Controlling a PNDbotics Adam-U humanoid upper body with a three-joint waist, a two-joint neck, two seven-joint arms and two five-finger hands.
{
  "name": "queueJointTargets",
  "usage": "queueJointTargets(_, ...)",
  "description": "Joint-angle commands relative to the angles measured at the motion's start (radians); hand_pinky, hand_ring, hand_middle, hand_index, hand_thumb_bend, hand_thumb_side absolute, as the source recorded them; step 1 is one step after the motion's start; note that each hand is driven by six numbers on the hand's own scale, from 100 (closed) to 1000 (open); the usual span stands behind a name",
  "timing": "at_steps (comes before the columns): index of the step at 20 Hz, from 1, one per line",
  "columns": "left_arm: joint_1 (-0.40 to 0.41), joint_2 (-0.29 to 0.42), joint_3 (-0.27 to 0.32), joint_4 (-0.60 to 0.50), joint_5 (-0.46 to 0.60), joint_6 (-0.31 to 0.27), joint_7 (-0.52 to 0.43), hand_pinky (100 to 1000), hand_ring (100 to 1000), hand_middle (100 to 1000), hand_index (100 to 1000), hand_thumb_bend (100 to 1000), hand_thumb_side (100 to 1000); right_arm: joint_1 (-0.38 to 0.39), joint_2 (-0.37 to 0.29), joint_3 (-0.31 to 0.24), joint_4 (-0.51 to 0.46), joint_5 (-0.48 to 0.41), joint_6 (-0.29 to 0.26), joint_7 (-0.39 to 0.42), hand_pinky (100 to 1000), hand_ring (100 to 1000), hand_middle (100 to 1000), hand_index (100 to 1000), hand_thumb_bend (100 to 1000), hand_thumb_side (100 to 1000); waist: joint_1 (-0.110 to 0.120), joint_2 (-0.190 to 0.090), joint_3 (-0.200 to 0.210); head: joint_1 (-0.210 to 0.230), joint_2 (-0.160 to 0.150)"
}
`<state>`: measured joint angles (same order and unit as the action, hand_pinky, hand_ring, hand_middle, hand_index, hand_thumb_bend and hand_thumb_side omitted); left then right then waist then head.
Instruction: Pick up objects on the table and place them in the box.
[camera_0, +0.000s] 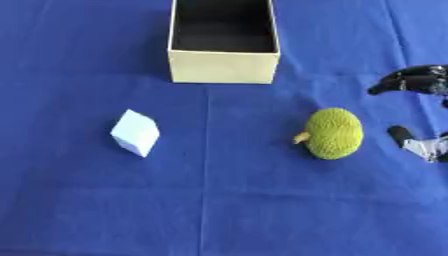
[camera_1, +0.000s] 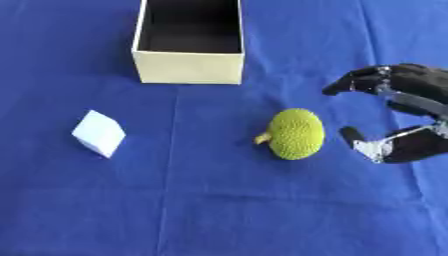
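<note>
On the blue worktop, a bumpy green fruit lies nearer than the box; likely light and rigid, best cupped across its middle by the spread right hand beside it.

We saw only the right hand, which was mostly black. Its fingers were dark and rounded at the tips, and silver metal parts showed along the thumb and near the finger bases.
</note>
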<state>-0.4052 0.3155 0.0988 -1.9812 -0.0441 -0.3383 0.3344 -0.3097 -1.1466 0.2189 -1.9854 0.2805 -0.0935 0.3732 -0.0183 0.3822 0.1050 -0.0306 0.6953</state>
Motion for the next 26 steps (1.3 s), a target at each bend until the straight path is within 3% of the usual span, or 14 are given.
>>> queueJointTargets(1, -0.012, 0.011, -0.005, -0.019, 0.011, 0.002, -0.008, 842, 752, 690, 814, 100, 646, -0.031, -0.017, 0.014, -0.015, 0.005, 0.016, 0.020, 957, 937, 834, 940, 100, 538, -0.002, -0.021, 0.009, -0.008, 0.010)
queueJointTargets(8, -0.014, 0.002, -0.009, -0.019, 0.022, 0.008, -0.019, 841, 746, 683, 809, 100, 647, -0.098, 0.041, 0.075, -0.015, 0.049, 0.119, 0.122, 967, 943, 836, 946, 100, 675, -0.004, -0.019, 0.016, -0.005, 0.017)
queueJointTargets(18, -0.018, -0.003, -0.012, -0.019, 0.030, 0.011, -0.026, 840, 741, 678, 804, 100, 647, -0.149, 0.094, 0.123, -0.015, 0.093, 0.171, 0.185, 967, 947, 844, 959, 100, 678, -0.007, -0.014, 0.022, -0.005, 0.019)
queueJointTargets(26, -0.017, -0.007, -0.012, -0.019, 0.033, 0.013, -0.027, 840, 738, 675, 801, 100, 647, -0.158, 0.122, 0.149, -0.015, 0.207, 0.198, 0.211, 953, 945, 857, 985, 100, 642, -0.006, -0.011, 0.024, -0.008, 0.017)
